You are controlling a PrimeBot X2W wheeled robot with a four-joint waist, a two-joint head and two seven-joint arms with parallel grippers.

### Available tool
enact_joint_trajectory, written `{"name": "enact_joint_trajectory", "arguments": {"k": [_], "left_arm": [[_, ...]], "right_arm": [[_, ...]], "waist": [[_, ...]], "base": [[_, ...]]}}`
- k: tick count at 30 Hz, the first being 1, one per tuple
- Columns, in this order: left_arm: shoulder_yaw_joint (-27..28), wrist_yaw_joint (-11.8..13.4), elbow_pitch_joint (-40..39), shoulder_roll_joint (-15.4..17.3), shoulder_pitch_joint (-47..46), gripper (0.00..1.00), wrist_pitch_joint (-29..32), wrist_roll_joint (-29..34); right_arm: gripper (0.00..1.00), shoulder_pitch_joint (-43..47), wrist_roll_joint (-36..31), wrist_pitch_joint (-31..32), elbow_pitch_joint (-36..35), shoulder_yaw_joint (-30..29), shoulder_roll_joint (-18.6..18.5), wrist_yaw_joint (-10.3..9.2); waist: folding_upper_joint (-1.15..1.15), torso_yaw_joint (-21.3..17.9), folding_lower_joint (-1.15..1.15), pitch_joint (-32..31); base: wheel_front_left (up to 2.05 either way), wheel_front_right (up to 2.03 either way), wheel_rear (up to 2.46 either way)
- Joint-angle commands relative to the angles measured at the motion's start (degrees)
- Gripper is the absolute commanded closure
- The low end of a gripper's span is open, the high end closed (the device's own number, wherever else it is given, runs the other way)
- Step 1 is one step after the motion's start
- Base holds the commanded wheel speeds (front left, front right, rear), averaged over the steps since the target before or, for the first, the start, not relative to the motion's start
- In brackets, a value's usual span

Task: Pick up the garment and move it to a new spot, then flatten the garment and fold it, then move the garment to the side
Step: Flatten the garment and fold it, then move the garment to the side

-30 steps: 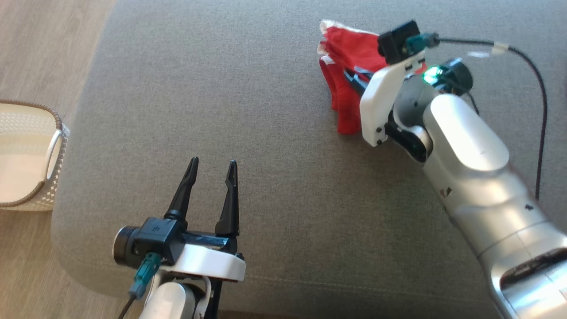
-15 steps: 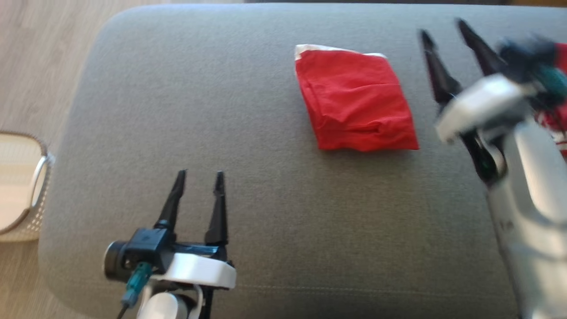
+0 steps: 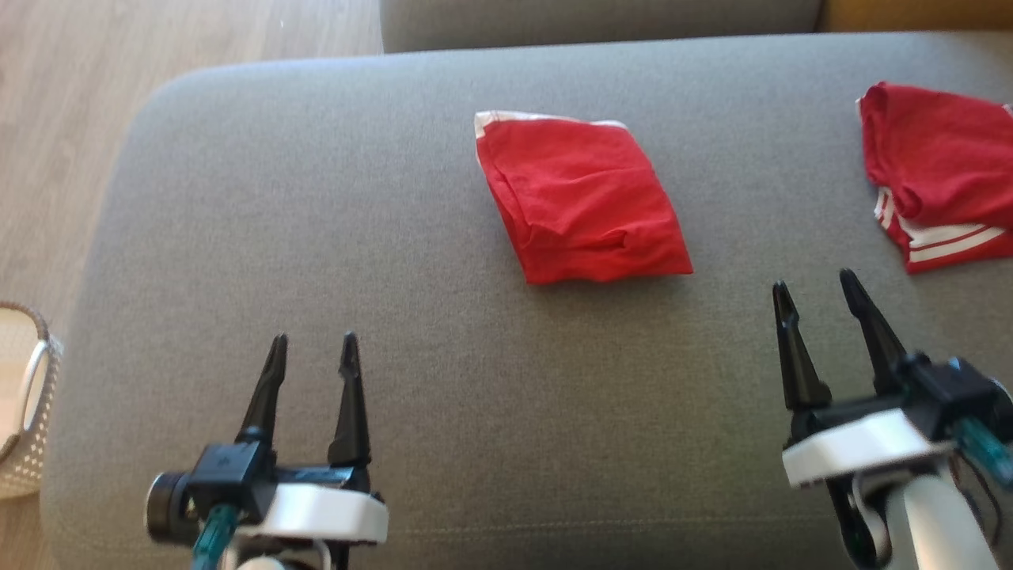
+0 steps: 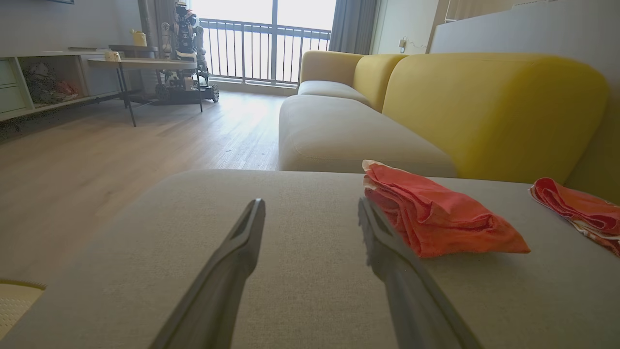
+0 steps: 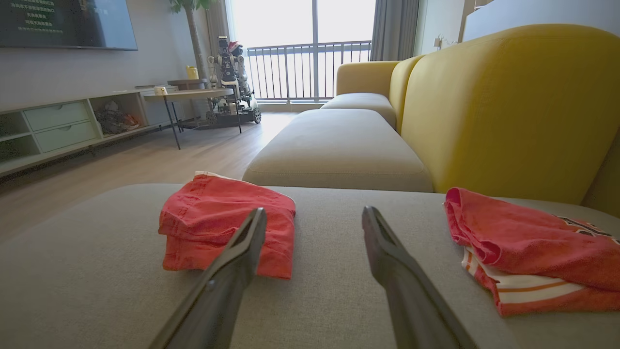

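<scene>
The garment (image 3: 582, 202) is a red folded square with a white edge, lying flat in the middle of the grey sofa cushion (image 3: 443, 427). It also appears in the left wrist view (image 4: 436, 218) and the right wrist view (image 5: 203, 218). My left gripper (image 3: 313, 340) hovers open at the lower left, well short of the garment, with nothing between its fingers (image 4: 310, 203). My right gripper (image 3: 813, 281) stands open at the lower right, a little to the right of and nearer than the garment, and is also empty (image 5: 314, 211).
A second red garment with white stripes (image 3: 938, 170) lies at the cushion's right end (image 5: 523, 237). A white woven basket (image 3: 24, 419) stands on the wood floor off the cushion's left edge. Yellow sofa backs (image 5: 508, 106) rise behind.
My right gripper, earlier shut on the bunched red garment, has opened and drawn back to the lower right. The garment now lies folded flat. The head camera has also shifted.
</scene>
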Motion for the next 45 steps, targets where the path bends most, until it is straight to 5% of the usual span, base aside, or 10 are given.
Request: {"name": "enact_joint_trajectory", "arguments": {"k": [1, 12, 34, 41, 45], "left_arm": [[2.5, 0.4, -2.6, 0.2, -0.7, 0.00, -0.3, 0.9], [2.3, 0.7, -3.0, 0.2, 3.3, 0.00, -0.3, 2.7], [1.6, -0.3, -1.9, 0.2, 4.7, 0.00, -0.3, 4.1], [0.3, -0.4, -2.1, 0.2, 2.7, 0.00, -0.3, 2.8], [-1.0, -0.8, -2.3, 0.2, -0.4, 0.00, -0.3, 1.8]], "right_arm": [[0.00, 0.0, -0.4, -0.6, -3.3, 1.2, 0.1, -0.02], [0.00, 7.8, 1.7, -0.6, -7.8, 2.3, 0.2, -0.02], [0.00, 8.9, 3.3, -0.6, -6.9, 3.5, 0.2, -0.02], [0.00, 2.1, 12.9, -0.6, -1.9, 5.5, 0.2, -0.02], [0.00, -11.1, 16.6, 0.9, 8.5, 6.5, 0.2, -0.02]], "waist": [[0.00, -0.3, 0.00, -1.0], [0.00, 0.3, 0.00, -4.5], [0.00, 1.8, 0.00, -5.0], [0.00, 3.6, 0.00, -1.5], [0.00, 5.2, 0.00, 3.8]], "base": [[0.00, 0.00, 0.00], [0.00, 0.00, 0.00], [0.00, 0.00, 0.00], [0.00, 0.00, 0.00], [0.00, 0.00, 0.00]]}}
